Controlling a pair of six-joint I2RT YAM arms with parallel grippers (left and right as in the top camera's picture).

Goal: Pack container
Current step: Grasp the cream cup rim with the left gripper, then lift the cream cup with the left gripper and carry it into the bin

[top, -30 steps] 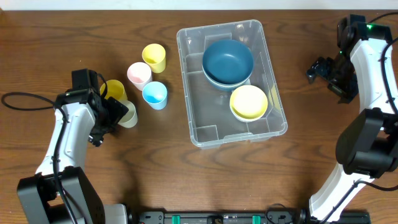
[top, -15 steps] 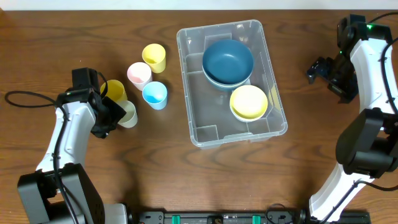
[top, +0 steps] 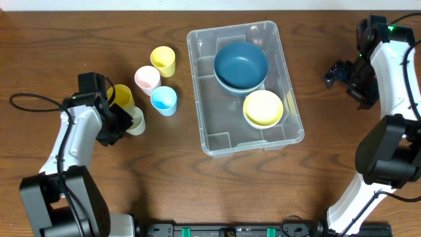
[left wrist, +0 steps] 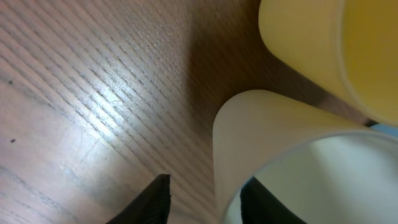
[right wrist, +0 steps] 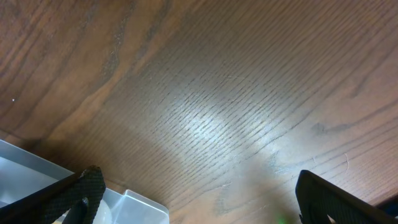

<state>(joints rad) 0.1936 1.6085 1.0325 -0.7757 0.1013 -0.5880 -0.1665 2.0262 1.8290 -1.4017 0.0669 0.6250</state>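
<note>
The clear container [top: 209, 135] stands mid-table and holds a dark blue bowl [top: 241, 64] and a yellow bowl [top: 263, 107]. To its left is a cream cup [top: 136, 121]. My left gripper [top: 122, 124] straddles that cup's near wall. In the left wrist view one finger is inside the cream cup [left wrist: 292, 149], the other outside over the wood, with a small gap showing beside the wall; the left gripper [left wrist: 207, 186] is partly closed. My right gripper [top: 339, 74] hangs open and empty right of the container, whose corner [right wrist: 137, 208] shows in the right wrist view under that gripper [right wrist: 199, 199].
A mustard cup [top: 121, 95] stands close to the cream cup's far side and fills the upper right of the left wrist view [left wrist: 323, 43]. A pink cup [top: 147, 78], a light blue cup [top: 164, 99] and a yellow cup [top: 163, 60] stand between it and the container.
The left gripper's jaws have narrowed around the cream cup's wall and the arm has shifted slightly. The right arm has not moved.
</note>
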